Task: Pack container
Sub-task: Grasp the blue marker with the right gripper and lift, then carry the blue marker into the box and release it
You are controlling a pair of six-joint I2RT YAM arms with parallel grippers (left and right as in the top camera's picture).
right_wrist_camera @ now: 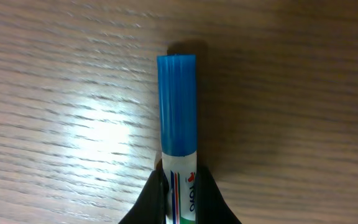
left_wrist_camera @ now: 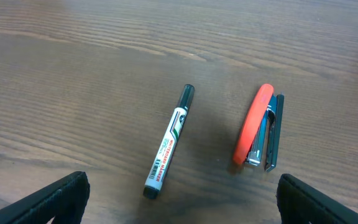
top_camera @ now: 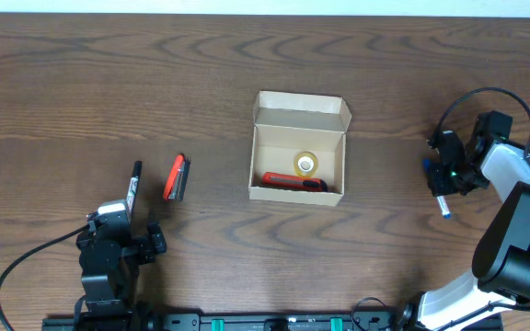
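Container (top_camera: 297, 193) sits at the middle of the wooden table (top_camera: 81, 83) in the overhead view, its flap lid standing open on the far side. Inside we see a roll of tape (top_camera: 305, 165) and, along the near wall, a red-handled tool (top_camera: 293, 181). The left gripper (top_camera: 122, 237) is well off to the box's left, near an orange stapler (top_camera: 176, 177) and a black marker (top_camera: 134, 184). The right gripper (top_camera: 443, 188) is well off to its right, with a blue-capped marker (top_camera: 445, 208) poking out below it. Neither touches the container.

From the left wrist we get what the overhead is too small to show: the fingers (left_wrist_camera: 48, 199) stand wide apart with nothing between them. The black marker (left_wrist_camera: 168, 142) and the stapler (left_wrist_camera: 260, 132) lie side by side on the wood just ahead of them. The container is out of this view.

From the right wrist we see only wood grain and the grip – the fingers (right_wrist_camera: 148, 199) are clamped on the white barrel of the blue-capped marker (right_wrist_camera: 179, 106), cap pointing away from them. The container does not appear here either.
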